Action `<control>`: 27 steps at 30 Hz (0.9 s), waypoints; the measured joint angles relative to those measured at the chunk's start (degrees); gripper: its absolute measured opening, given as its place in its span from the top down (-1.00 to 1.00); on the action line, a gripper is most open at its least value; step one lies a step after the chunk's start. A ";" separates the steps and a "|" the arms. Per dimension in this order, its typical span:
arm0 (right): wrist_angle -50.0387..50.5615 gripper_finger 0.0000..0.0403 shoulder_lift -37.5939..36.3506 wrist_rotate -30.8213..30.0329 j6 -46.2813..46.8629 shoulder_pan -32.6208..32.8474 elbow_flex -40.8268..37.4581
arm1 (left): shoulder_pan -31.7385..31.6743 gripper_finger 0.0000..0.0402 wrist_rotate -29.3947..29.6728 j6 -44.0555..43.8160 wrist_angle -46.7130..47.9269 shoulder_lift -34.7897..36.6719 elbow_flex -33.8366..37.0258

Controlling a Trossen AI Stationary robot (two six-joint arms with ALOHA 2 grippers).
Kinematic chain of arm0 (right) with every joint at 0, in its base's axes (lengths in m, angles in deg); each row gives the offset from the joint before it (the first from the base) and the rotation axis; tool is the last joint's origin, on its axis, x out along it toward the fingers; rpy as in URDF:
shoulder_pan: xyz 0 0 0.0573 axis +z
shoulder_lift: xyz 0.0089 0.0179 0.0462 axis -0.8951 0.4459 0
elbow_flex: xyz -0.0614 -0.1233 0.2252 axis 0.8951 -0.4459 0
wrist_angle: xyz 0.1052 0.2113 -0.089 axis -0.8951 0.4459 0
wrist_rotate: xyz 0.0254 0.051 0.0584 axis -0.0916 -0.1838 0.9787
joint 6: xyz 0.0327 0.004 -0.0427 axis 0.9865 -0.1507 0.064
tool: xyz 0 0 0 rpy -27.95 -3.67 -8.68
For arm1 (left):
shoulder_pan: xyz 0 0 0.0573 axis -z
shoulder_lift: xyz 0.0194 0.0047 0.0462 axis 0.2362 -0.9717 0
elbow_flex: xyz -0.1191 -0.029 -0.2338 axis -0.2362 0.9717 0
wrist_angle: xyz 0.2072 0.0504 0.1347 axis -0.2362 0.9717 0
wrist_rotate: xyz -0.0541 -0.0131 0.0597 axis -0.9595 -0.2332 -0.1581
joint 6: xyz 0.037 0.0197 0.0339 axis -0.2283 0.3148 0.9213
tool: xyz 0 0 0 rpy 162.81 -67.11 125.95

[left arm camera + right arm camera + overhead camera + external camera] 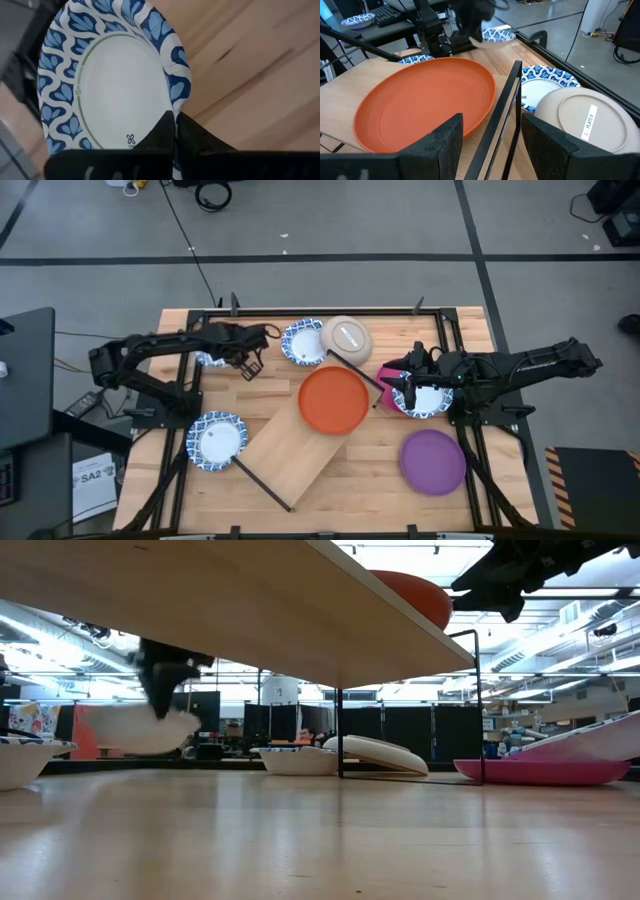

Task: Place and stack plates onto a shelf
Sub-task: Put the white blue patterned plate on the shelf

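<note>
Left gripper (250, 358) — upper left, arm outstretched — is clamped on a blue-rimmed plate (107, 82); right gripper (400, 387), fingers spread and empty, is held above the magenta plate (392, 372).

The wooden surface (380, 455) stood on a grey floor (330, 220) crossed by dark tape lines (473, 230). A black cable (185, 240) ran across the floor to the surface's far edge. A white sheet marked SA2 (92, 480) lay beside a dark desk (25, 380). Farther back sat what looked like a keyboard (387, 14).
</note>
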State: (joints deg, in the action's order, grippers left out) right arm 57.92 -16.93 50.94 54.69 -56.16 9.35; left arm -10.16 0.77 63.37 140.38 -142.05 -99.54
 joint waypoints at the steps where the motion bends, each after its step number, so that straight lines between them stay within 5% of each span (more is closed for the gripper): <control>1: 0.00 -0.03 0.00 0.01 -0.01 0.00 0.00 | 0.71 0.97 0.38 0.00 1.40 0.00 -1.94; 14: 0.00 -0.03 -0.01 0.01 -0.02 0.01 0.02 | 14.21 0.97 1.01 -0.24 10.76 0.00 -24.78; 27: 0.04 -0.03 0.00 0.01 -0.04 0.01 0.02 | 35.20 0.97 0.99 -3.90 10.74 0.00 -30.15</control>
State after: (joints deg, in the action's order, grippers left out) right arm 57.97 -16.93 50.95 54.64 -56.15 9.37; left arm 25.05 1.76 59.47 151.12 -142.05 -129.69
